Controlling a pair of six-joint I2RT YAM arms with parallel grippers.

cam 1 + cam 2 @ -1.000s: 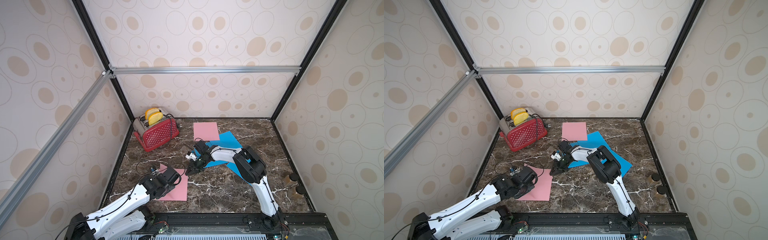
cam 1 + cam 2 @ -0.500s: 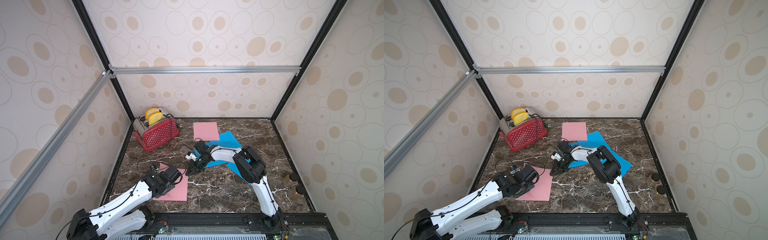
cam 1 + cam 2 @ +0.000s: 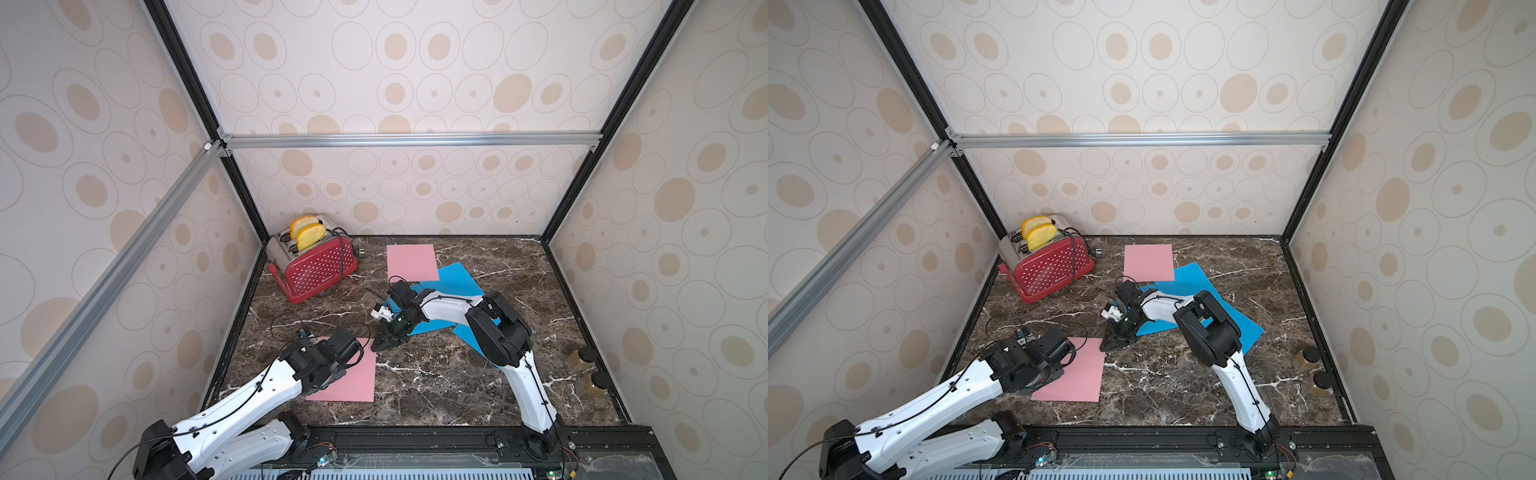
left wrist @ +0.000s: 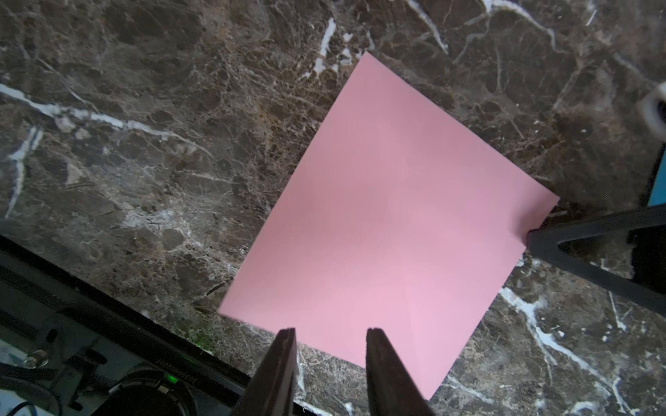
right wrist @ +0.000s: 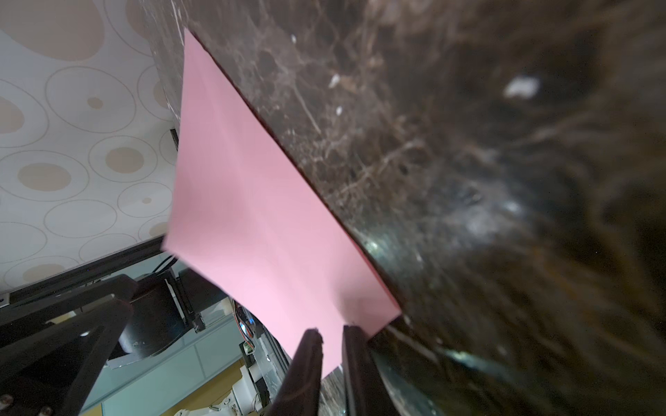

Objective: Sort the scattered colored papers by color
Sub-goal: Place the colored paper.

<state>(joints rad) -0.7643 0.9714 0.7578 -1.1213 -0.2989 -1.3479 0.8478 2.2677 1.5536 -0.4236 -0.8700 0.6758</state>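
Note:
A pink paper (image 3: 357, 374) (image 3: 1079, 376) (image 4: 389, 216) lies near the table's front left. My left gripper (image 4: 331, 329) hangs open just over its front edge, with nothing between the fingers; its own wrist hides it in both top views. My right gripper (image 3: 377, 346) (image 3: 1105, 345) (image 5: 332, 329) is part open at that sheet's back right corner, which is creased there. A second pink paper (image 3: 411, 262) (image 3: 1148, 262) lies at the back. Overlapping blue papers (image 3: 453, 278) (image 3: 1192, 278) lie under my right arm.
A red toaster (image 3: 320, 270) holding two bread slices stands at the back left. A black cable (image 3: 282, 328) loops over the table beside my left wrist. Two dark-lidded jars (image 3: 586, 361) stand at the table's right edge. The black front rail (image 3: 415, 434) borders the table.
My left gripper has opened and let go of the near pink paper, and its wrist has shifted slightly. The right gripper stays part open at the corner.

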